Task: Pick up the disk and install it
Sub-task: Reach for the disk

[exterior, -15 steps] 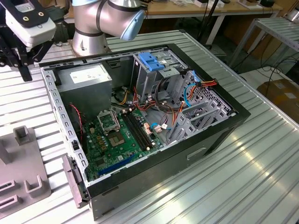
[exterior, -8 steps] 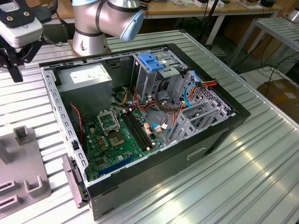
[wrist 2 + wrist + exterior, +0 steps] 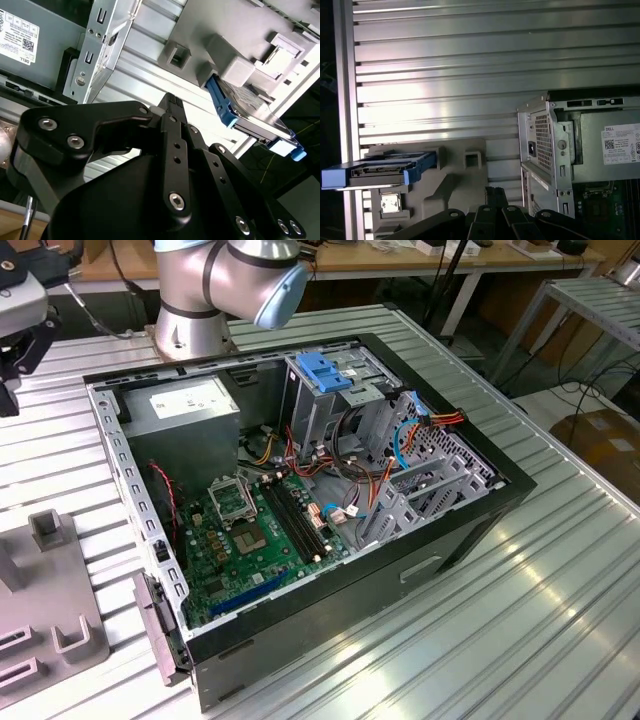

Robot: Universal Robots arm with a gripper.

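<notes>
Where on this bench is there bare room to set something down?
Free: the ribbed table on the exterior view's right of the computer case, and the narrow strip between case and grey fixture holding the disk. Crowded: cables inside the case.

on my screen the work sits on a wide table (image 3: 560, 570) of ribbed aluminium, its slats running in long parallel grooves. overhead light i can't see directly throws soft white glare along the slats near the table's front edge on the exterior view's right, and in the first wrist view the same ribbing carries a bright washed-out patch. past the table's far edge i see a long wooden bench (image 3: 400, 265) on pale legs. off the far corner on the exterior view's right stands a second slatted metal table (image 3: 600, 290) over a dark floor (image 3: 520, 370), with thin cables (image 3: 590, 390) trailing beside a brown cardboard box (image 3: 605, 440)
</notes>
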